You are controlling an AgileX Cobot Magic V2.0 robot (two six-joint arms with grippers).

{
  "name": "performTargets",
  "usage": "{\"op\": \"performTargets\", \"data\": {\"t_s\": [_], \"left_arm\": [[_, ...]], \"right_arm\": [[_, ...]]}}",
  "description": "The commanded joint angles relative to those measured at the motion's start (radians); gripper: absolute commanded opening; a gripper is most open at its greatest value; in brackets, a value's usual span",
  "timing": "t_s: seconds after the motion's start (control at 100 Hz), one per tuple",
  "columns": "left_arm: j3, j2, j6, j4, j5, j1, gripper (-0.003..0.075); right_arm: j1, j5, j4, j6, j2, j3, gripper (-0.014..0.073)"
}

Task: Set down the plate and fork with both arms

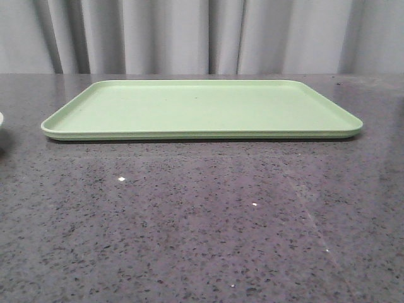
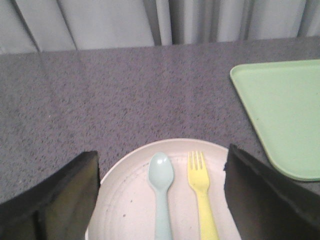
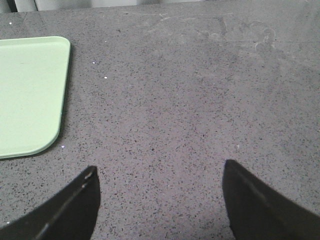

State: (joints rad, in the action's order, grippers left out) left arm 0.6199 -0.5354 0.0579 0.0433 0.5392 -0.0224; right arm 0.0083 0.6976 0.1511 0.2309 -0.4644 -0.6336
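Observation:
In the left wrist view the pale pinkish-cream speckled plate (image 2: pixel 127 200) lies on the dark table under my left gripper (image 2: pixel 161 162). The yellow fork (image 2: pixel 201 187) lies on the plate beside a pale blue-green spoon (image 2: pixel 161 190). The left gripper is open and empty, its two dark fingers (image 2: pixel 65 195) standing either side of the plate. My right gripper (image 3: pixel 159 172) is open and empty over bare table. In the front view only a sliver of the plate's rim (image 1: pixel 1 120) shows at the far left edge. Neither gripper shows in the front view.
A flat rectangular light green tray (image 1: pixel 202 107) lies at the back middle of the speckled grey table. Its corner shows in the left wrist view (image 2: pixel 280 115) and in the right wrist view (image 3: pixel 30 95). A grey curtain hangs behind the table.

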Motion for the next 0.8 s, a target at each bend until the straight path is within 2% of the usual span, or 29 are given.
{"op": "performTargets", "data": {"t_s": [0.0,0.23,0.44,0.79], "left_arm": [[0.073,-0.042,0.037,0.023,0.004,-0.036,0.0485],[0.217,-0.170,0.059,0.054,0.143,-0.173,0.0482],[0.297,-0.307,0.059,0.150,0.270,-0.176,0.0482],[0.373,-0.548,0.046,0.149,0.386,-0.176,0.0482]], "right_arm": [[-0.003,-0.072,0.010,-0.003,-0.026,-0.034,0.0523],[0.001,-0.076,0.010,-0.003,-0.056,-0.034,0.0523],[0.001,-0.078,0.010,-0.003,-0.059,-0.034,0.0523],[0.001,-0.078,0.010,-0.003,-0.059,-0.034,0.0523]]}}
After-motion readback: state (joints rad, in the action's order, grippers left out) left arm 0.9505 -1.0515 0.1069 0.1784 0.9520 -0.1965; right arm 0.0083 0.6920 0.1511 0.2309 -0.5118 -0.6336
